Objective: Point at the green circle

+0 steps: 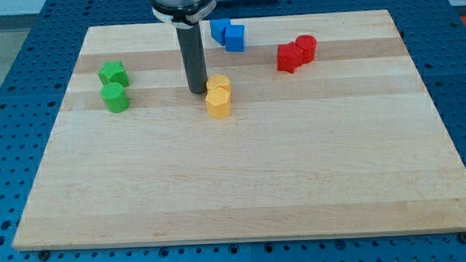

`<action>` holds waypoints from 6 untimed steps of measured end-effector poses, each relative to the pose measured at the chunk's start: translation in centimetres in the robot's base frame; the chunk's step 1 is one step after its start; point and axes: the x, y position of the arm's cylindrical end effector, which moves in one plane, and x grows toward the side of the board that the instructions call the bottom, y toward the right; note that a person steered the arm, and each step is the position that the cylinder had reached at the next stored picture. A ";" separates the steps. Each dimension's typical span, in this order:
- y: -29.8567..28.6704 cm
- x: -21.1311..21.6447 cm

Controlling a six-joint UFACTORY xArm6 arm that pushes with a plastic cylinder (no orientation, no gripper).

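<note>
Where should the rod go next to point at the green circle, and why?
Probably a slide toward the view's left. My tip sits just left of the yellow blocks, while the green circle lies well off to the view's left, just below the green star, at about the tip's height. Nothing stands between them.

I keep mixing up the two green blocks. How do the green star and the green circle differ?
The green star has pointed arms; the green circle is a smooth round cylinder. The star lies nearer the view's top, the circle just below it, the two close together. Both share one green, on the board's left. My tip is to their right, beside the yellow blocks.
</note>
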 end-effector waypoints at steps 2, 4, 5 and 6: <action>-2.2 3.4; -11.9 6.2; -15.8 4.4; -16.4 2.9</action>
